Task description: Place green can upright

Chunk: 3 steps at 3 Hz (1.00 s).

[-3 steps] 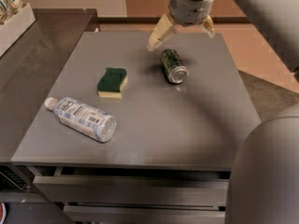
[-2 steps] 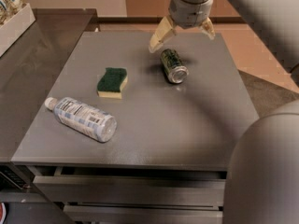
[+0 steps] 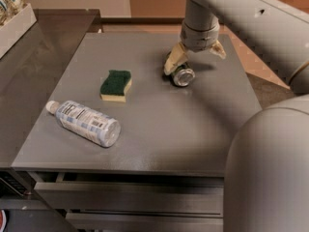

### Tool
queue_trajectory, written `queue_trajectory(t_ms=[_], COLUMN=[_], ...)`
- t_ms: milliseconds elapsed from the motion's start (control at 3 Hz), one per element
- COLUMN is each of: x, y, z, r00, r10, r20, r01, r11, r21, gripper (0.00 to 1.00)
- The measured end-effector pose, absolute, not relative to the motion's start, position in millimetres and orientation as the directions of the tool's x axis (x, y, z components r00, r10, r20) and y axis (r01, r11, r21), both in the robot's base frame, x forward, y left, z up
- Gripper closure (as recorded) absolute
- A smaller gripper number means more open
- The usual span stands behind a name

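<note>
Your gripper [image 3: 195, 57] stands wide open, empty. Beneath it lies the small dark green metal can [image 3: 182, 75], likely light, smooth and roll-prone. Grasp mid-body.

One camera only, high above the near edge of the table [image 3: 159, 129], tilted steeply down at mid range. The hand [image 3: 195, 57] hangs farther off, upper centre, with its arm [image 3: 251, 13] sweeping in from the right.

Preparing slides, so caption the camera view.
Open two-finger gripper poised over the small dark green metal can lying sideways on the grey table.
</note>
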State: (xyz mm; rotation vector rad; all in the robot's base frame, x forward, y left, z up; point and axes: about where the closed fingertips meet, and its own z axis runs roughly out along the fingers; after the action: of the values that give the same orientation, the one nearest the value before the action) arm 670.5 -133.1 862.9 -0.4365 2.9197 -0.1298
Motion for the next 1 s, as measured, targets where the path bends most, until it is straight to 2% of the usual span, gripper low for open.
queue_trajectory(t_ms=[667, 1000], x=[701, 702], y=[-107, -106], z=[862, 861], r00=[-0.913, -0.913], r10=[-0.362, -0.361], r20=[-0.188, -0.19], r01=[-0.354, -0.353], r11=[0.932, 0.932], r21=[-0.078, -0.077], gripper=[0.0, 0.0])
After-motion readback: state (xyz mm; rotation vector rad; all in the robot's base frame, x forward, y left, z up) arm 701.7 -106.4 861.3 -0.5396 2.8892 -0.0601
